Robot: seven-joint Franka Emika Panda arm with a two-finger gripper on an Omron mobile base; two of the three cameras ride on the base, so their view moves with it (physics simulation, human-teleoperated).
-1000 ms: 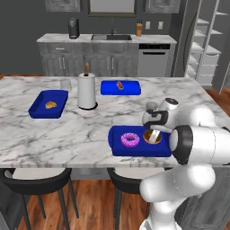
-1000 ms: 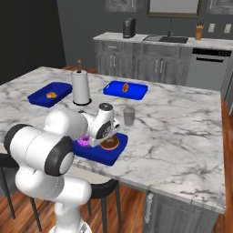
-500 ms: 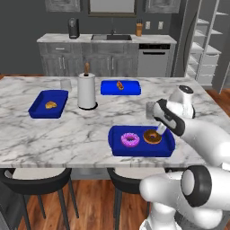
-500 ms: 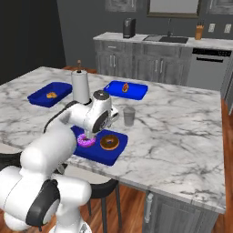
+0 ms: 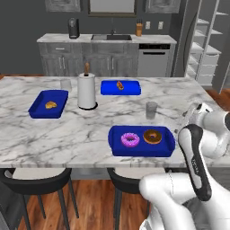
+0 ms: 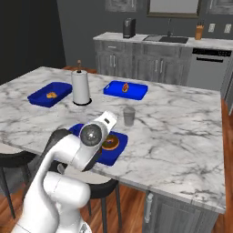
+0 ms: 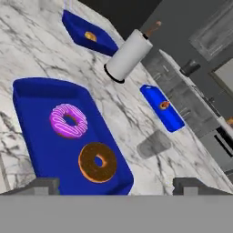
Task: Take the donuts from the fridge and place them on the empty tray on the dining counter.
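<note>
Both donuts lie side by side in the blue tray (image 5: 117, 148) near the front edge of the dining counter (image 5: 90, 126): the purple-pink donut (image 5: 130, 139) on the left, the chocolate donut (image 5: 152, 136) just beside it on the right. A second ago the gripper (image 7: 116, 184) hung low over the chocolate donut; now the arm has swung back off the tray toward the counter's right end, and the jaws stand wide apart, holding nothing. Paper towel roll (image 5: 86, 91), glass (image 5: 152, 110) and the two pastry trays are unchanged
</note>
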